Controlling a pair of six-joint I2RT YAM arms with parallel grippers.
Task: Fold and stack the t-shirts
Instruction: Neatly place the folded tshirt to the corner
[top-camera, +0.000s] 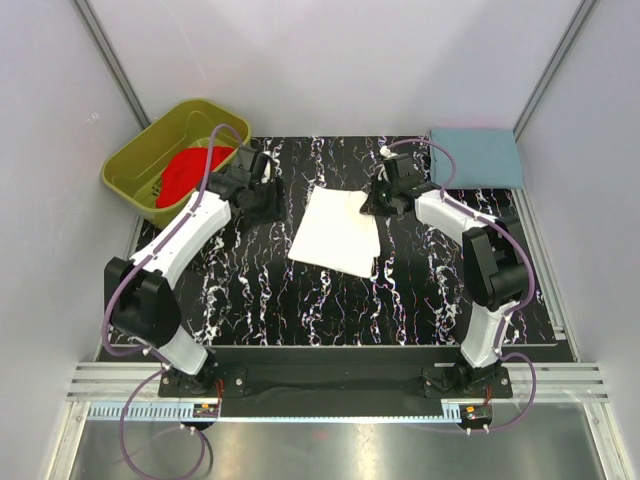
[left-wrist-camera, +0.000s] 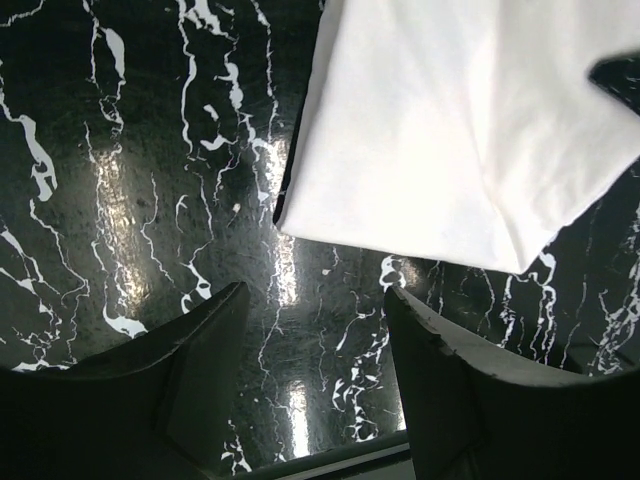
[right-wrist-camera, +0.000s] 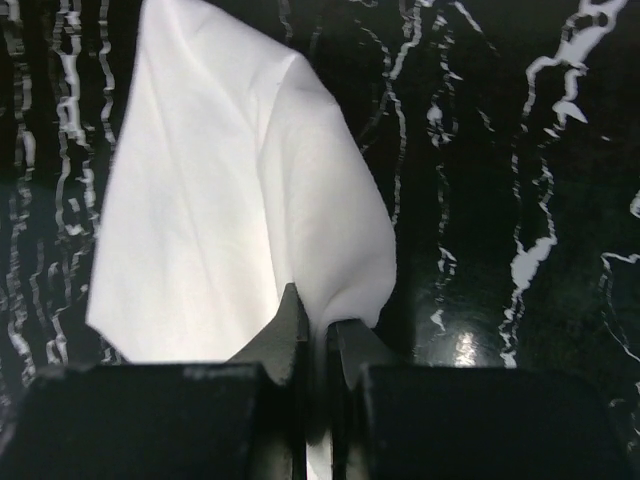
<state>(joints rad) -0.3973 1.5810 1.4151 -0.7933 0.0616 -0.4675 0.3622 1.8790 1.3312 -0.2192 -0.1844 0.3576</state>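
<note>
At ten o'clock you have the tub (top-camera: 140, 160), hard olive plastic, with the red shirt (top-camera: 185, 172) heaped limp inside; I take it to be waiting its turn. Your left claw (left-wrist-camera: 312, 300) hovers released over bare desk (top-camera: 250, 290), glossy black with white veining. Its fingers (left-wrist-camera: 190, 370) are spread, just short of a corner of the white shirt (top-camera: 335, 232), and it looks placed to pin or take that edge. The white shirt lies at the centre, a thin, smooth, roughly four-sided panel, flat except at its one o'clock corner. There your right claw (right-wrist-camera: 315, 325) is clenched on a pinch of the cloth, which rises in a soft tented ridge to the jaws, likely so you can carry that corner across for a fold. At two o'clock a blue cloth (top-camera: 477, 157) lies flat and squared
</note>
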